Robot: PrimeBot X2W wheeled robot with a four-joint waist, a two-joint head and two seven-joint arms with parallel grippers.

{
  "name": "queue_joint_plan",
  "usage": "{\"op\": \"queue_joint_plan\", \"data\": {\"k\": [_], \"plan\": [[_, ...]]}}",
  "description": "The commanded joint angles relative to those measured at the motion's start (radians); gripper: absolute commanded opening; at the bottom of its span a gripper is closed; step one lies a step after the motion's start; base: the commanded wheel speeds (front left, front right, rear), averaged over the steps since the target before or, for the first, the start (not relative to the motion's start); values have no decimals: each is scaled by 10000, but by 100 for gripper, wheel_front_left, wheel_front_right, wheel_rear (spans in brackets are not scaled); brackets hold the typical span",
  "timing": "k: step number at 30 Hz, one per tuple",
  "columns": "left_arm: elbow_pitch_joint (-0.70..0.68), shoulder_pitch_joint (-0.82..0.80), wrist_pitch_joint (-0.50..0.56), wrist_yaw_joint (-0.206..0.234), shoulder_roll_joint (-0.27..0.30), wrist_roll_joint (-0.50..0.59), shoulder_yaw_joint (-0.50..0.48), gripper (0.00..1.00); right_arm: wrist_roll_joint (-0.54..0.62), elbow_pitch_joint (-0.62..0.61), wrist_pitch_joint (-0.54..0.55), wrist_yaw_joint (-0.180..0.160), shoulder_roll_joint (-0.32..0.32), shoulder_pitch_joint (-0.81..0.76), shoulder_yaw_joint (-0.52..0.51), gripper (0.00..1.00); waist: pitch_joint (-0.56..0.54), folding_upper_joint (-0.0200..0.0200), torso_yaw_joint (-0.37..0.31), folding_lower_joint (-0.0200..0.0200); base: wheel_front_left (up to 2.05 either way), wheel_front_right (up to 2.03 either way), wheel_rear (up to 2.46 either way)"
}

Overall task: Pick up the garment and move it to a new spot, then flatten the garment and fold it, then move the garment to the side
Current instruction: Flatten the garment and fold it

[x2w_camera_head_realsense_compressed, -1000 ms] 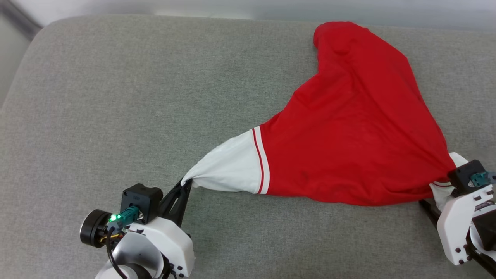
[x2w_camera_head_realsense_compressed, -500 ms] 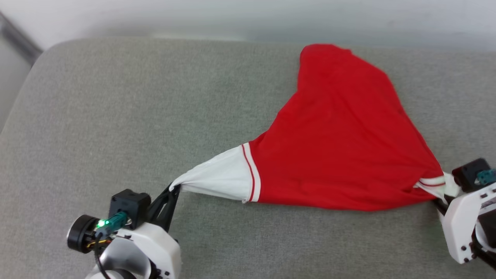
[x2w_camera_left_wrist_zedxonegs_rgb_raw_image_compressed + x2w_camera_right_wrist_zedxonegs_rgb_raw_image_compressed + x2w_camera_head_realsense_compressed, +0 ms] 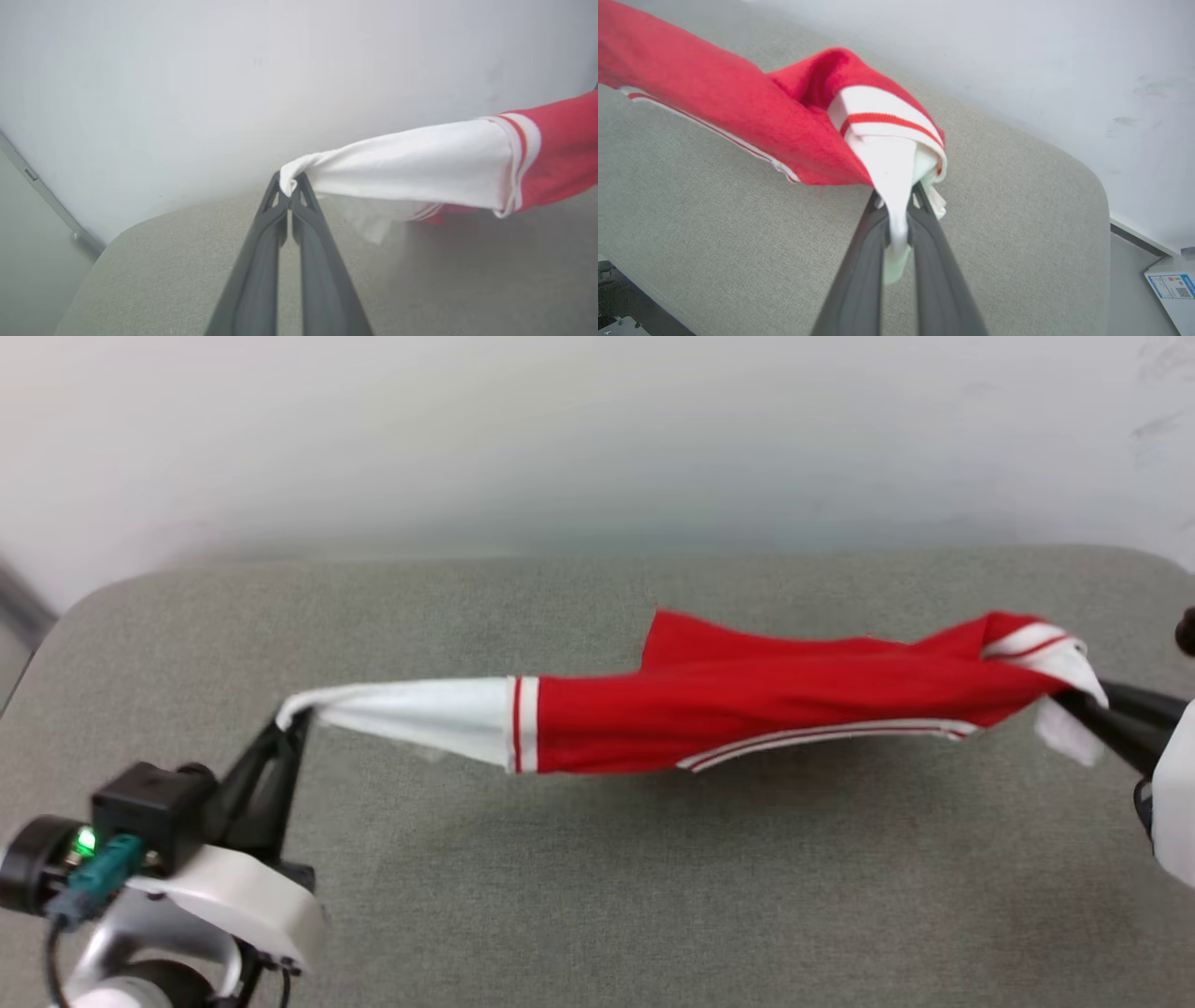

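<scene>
The garment (image 3: pixel 747 705), a red jersey with white sleeves and red-white striped trim, hangs stretched in the air above the grey cushion (image 3: pixel 597 877), held at both ends. My left gripper (image 3: pixel 291 717) is shut on the tip of the left white sleeve (image 3: pixel 397 168); its closed fingers pinch the cloth in the left wrist view at the gripper (image 3: pixel 289 185). At the right edge my right gripper (image 3: pixel 1083 695) is shut on the other white sleeve (image 3: pixel 892 158), a fold of which hangs down between the fingers at the gripper (image 3: pixel 896 205). Any print on the front is hidden.
A pale wall (image 3: pixel 597 439) rises right behind the cushion's back edge. The cushion's rounded corners show at the back left (image 3: pixel 93 607) and right (image 3: pixel 1092 186). A white sheet with a blue label (image 3: pixel 1171 284) lies on the floor beyond the right corner.
Both arms have lifted the garment off the cushion and pulled it taut between them. The right gripper has closed on the sleeve. The head camera has tilted up, bringing the wall into view.
</scene>
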State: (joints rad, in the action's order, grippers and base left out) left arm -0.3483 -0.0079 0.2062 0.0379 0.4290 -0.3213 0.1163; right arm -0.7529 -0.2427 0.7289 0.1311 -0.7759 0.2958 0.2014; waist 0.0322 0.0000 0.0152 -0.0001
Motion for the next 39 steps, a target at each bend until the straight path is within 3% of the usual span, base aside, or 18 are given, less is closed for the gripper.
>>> {"op": "queue_joint_plan", "data": {"k": [1, 14, 21, 30, 39], "plan": [[-123, -192, -108, 60, 100, 7, -169, 0, -87, -151, 12, -7, 37, 233, -96, 0, -158, 0, -82, 1, 0, 0, 0], [-1672, -1627, -596, 280, 870, -257, -1831, 0, -553, -970, -72, -9, 996, 1772, -895, 0, -313, 0, -338, 1, 0, 0, 0], [-1970, -2733, -599, 401, 1203, -602, -2531, 0, -289, -920, 1, -9, 1630, 3083, -1236, 0, 351, 0, -484, 1, 0, 0, 0], [-545, -6008, -733, -105, 1610, -1201, -2200, 0, 562, 343, -492, -9, 1973, 6016, -742, 0, 2460, 0, -337, 1, 0, 0, 0], [2559, -10875, -1442, -811, 1727, -898, -1094, 0, 1893, 2601, -1780, -9, 2210, 9645, 259, 0, 4907, 0, 93, 1, 0, 0, 0]]}}
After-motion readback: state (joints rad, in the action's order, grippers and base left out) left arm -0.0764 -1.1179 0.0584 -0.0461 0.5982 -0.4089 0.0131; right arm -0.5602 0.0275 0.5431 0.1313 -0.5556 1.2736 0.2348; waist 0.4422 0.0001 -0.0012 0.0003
